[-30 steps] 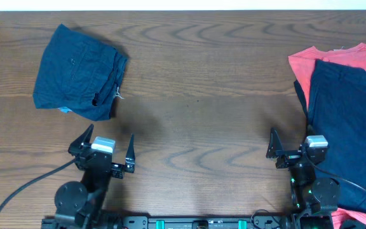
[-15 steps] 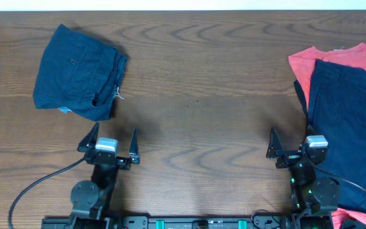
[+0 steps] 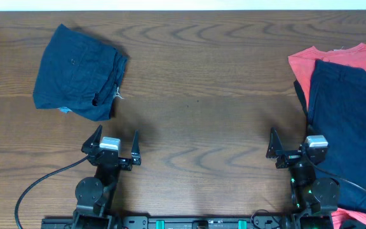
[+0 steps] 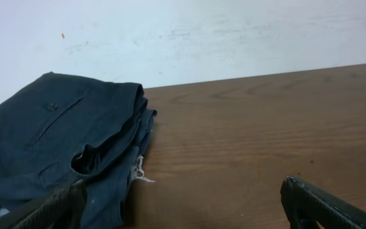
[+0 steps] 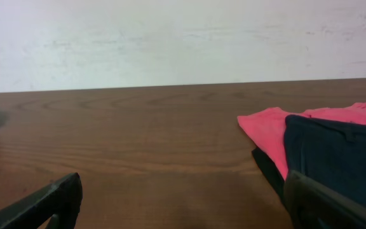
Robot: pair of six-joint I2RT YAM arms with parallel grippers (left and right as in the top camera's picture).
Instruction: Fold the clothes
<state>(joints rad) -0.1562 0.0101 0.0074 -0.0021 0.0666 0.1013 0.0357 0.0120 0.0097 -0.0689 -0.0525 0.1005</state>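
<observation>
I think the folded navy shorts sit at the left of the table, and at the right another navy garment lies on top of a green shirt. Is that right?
Not quite: the shirt is coral-red, not green. The overhead view shows it lying under the navy garment at the right of the table, with the folded navy shorts at the left, as you said.

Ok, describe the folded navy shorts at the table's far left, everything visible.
The folded navy shorts are dark woven cloth, doubled into a compact, slightly skewed bundle lying flat on the wooden table. The top face shows a welt pocket with a small button; stacked layers show along one edge, where a white thread sticks out. A pale tag peeks from underneath. Nothing grips them; the open left gripper sits apart.
</observation>
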